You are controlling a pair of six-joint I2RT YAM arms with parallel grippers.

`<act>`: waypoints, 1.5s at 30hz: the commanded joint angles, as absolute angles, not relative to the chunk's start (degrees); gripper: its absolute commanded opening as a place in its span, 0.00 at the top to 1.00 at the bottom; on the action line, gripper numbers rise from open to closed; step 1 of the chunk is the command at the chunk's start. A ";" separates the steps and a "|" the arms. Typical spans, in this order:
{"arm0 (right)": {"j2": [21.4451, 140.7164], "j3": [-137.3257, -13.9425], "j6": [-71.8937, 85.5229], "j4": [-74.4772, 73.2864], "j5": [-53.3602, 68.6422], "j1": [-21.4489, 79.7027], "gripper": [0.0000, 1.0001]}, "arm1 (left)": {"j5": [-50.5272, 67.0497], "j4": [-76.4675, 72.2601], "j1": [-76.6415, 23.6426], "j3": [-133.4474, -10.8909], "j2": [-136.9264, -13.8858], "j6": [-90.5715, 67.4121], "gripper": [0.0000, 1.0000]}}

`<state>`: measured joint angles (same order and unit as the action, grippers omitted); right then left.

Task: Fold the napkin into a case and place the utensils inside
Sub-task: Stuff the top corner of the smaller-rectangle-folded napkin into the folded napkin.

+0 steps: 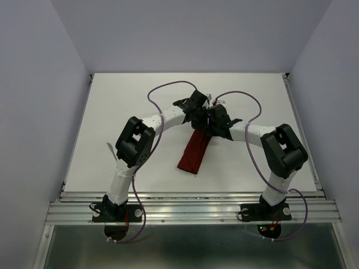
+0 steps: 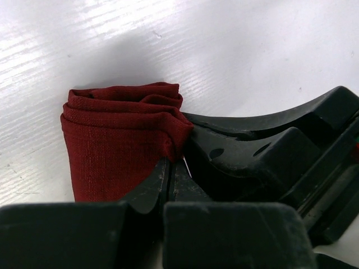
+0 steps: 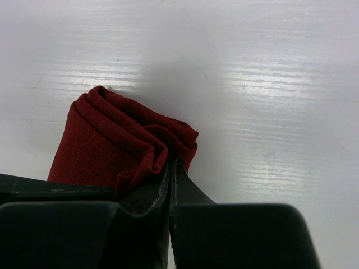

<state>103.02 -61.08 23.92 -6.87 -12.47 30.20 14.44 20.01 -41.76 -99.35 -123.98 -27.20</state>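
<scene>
The dark red napkin (image 1: 194, 152) lies folded into a narrow strip, running from mid-table towards the near side. Both grippers meet at its far end. My left gripper (image 2: 170, 163) is shut on the bunched cloth edge (image 2: 120, 140), seen from above at the left gripper (image 1: 199, 119). My right gripper (image 3: 173, 163) is shut on the neighbouring folds of the napkin (image 3: 106, 140), right beside it at the right gripper (image 1: 215, 126). A slim pale piece (image 1: 110, 150), possibly one of the utensils, shows beside my left arm's elbow, mostly hidden.
The white table (image 1: 140, 95) has raised rails at the left, the right (image 1: 305, 134) and the near edge. Purple cables (image 1: 168, 87) loop above both wrists. The right gripper's black body (image 2: 269, 151) fills the right of the left wrist view.
</scene>
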 commanded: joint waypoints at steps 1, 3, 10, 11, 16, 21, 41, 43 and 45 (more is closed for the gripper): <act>99.85 -60.21 26.89 1.40 -13.18 32.17 0.99 | 16.00 21.00 -41.22 -97.47 -121.90 -24.88 1.00; 99.23 -60.03 27.68 1.49 -13.27 32.17 0.99 | 15.73 22.06 -41.22 -97.39 -122.08 -24.09 1.00; 97.74 -59.50 30.58 2.19 -13.89 31.65 0.99 | 16.87 22.06 -40.69 -95.36 -122.34 -23.20 1.00; 97.39 -59.33 30.93 2.37 -13.97 31.64 0.99 | 17.05 21.97 -40.61 -95.10 -122.34 -23.20 1.00; 95.28 -57.66 32.25 3.69 -13.89 31.11 0.99 | 17.49 22.06 -40.08 -94.04 -122.78 -23.38 1.00; 94.92 -57.22 33.31 4.04 -12.66 30.59 0.99 | 18.72 22.32 -39.46 -93.34 -122.70 -22.15 1.00; 95.89 -56.87 34.36 5.27 -7.56 30.06 0.99 | 23.20 18.98 -38.32 -92.63 -122.60 -23.55 1.00; 95.89 -56.69 34.37 5.19 -7.21 30.06 0.99 | 23.20 19.51 -38.32 -93.51 -123.13 -23.64 1.00; 95.89 -56.60 34.02 5.19 -6.33 30.06 0.99 | 23.29 19.77 -38.41 -94.48 -123.75 -23.64 1.00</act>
<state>96.86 -56.45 33.50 0.54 -8.08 30.39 22.09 18.28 -38.28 -91.96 -123.90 -23.38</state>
